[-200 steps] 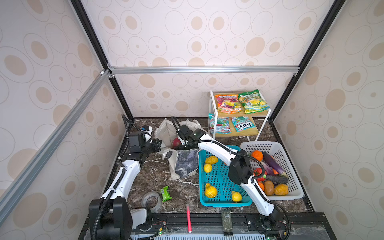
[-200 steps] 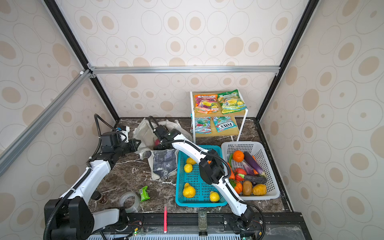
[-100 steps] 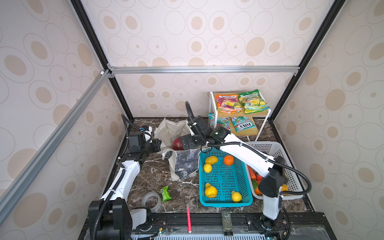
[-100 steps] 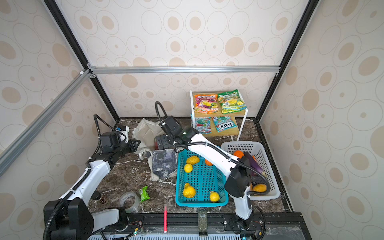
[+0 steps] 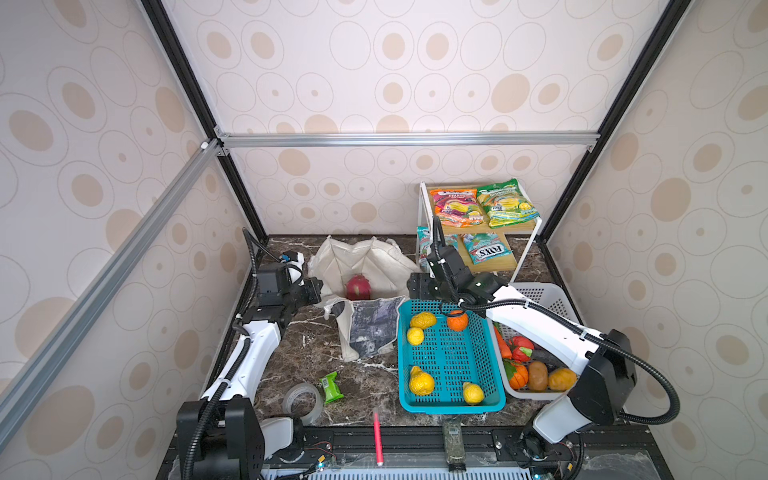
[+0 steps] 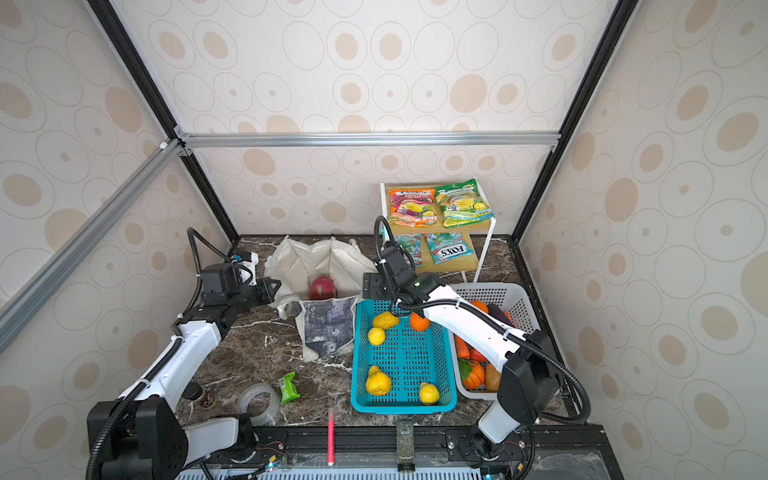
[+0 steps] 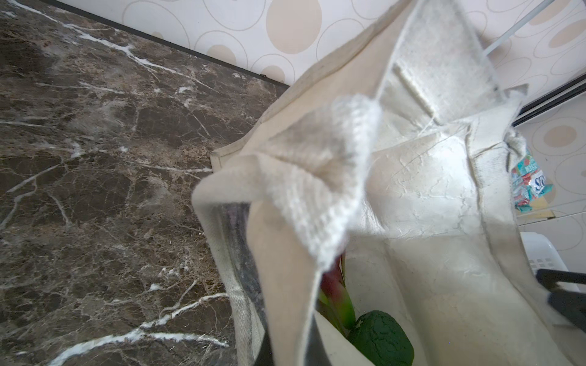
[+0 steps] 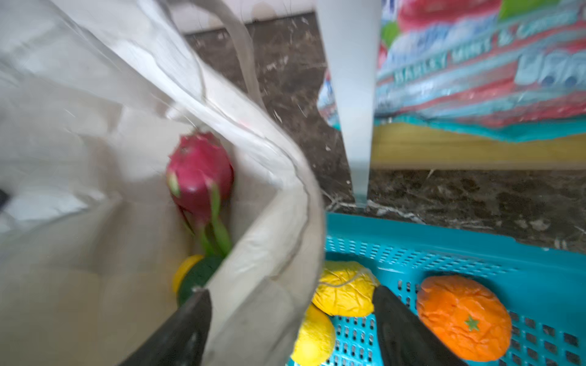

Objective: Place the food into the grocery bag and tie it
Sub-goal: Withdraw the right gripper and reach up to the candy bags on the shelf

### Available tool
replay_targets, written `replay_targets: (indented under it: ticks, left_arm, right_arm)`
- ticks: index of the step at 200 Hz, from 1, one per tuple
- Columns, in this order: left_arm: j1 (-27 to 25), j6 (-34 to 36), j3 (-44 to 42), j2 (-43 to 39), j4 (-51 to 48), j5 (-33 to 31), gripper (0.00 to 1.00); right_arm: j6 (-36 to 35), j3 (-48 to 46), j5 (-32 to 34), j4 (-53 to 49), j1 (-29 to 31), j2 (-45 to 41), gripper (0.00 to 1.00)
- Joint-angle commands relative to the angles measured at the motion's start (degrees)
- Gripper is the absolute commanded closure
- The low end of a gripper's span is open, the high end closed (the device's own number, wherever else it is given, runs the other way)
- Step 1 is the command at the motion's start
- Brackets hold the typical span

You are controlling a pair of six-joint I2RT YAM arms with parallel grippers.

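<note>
Left end effector [image 5: 314, 287] clamped on grocery bag [image 5: 374, 262] rim, holding the mouth open. Right end effector [image 8: 291, 293] has jaws apart, empty, at the rim by the teal basket [image 5: 449, 409]. In the bag: dragon fruit [image 5: 358, 286], green fruit [image 7: 380, 339]. Packets [image 5: 457, 205] on shelf [image 5: 509, 228], not packed; tie not done. Prob. early.

I see the grocery bag [image 5: 374, 259], a cream canvas tote with a faded grey-blue printed panel. It stands slumped on the counter [image 5: 316, 357], mouth wide open and pale lining showing. Inside lie a pink dragon fruit [image 5: 358, 286], a dark green round fruit [image 7: 380, 340] just beside its leaf tips, and a yellow fruit [image 8: 184, 271]. An orange-pink packet [image 5: 456, 206] and a green-yellow packet [image 5: 505, 203] lie flat, side by side, on the shelf's [image 5: 515, 227] top tier.
</note>
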Motion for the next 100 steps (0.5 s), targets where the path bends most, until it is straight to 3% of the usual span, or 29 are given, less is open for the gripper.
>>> replay_targets:
  ticks: [1,25,59,73,90,100]
  left_arm:
    - [-0.1,0.6,0.2,-1.3,0.7,0.1,1.0]
    - [-0.1,0.6,0.2,-1.4,0.6,-0.1,1.0]
    - [-0.2,0.7,0.3,-1.4,0.6,-0.1,1.0]
    - [0.0,0.5,0.4,-1.3,0.9,0.0,1.0]
    - [0.0,0.0,2.0,-1.1,0.4,-0.1,1.0]
    - [-0.1,0.1,5.3,-1.0,-1.7,-1.5,1.0]
  right_arm:
    - [3.6,1.4,-5.0,4.9,0.8,2.1,0.25]
    - [4.9,2.4,-6.6,5.6,0.8,5.1,0.28]
    - [4.7,2.4,-8.5,8.8,1.0,5.6,0.63]
    - [4.7,3.5,-8.7,9.0,1.1,5.4,0.87]
    - [3.3,5.9,-8.4,8.0,1.7,4.8,0.99]
    - [1.0,8.5,-6.3,6.1,2.8,4.5,1.0]
